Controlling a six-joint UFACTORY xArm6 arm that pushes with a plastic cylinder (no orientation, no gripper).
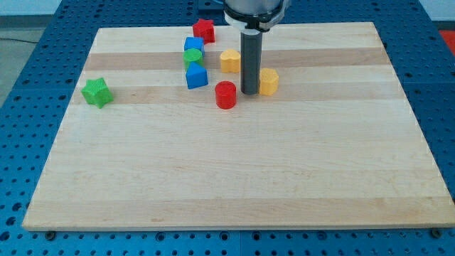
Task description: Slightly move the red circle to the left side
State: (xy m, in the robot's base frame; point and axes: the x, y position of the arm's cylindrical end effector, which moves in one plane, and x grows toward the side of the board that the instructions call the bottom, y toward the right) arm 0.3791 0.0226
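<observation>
Pale wooden board on a blue perforated bench, contents listed from the view's left. Green star-shaped block: alone near the left edge, well apart from all else and no obstacle. Cluster left of centre, running down from the top: red block of irregular, star-like outline; blue block, shape unclear; green block, mostly visible between the blues; blue block with a peaked top. Red circle, a short red cylinder: the task's piece, lying just below and right of that peaked blue block, with open board directly to its left. Yellow block with a notched top: above the red circle, clear of its path. My tip: resting just to the right of the red circle, near but seemingly not touching, which I judge the proper side for a short leftward push. I carry no fingers, only the rod, so nothing is gripped. Yellow hexagon-like block: just beside the rod on its right, behind the push. Main risk, as I judge it: a push drifting upward would nudge the peaked blue block.
</observation>
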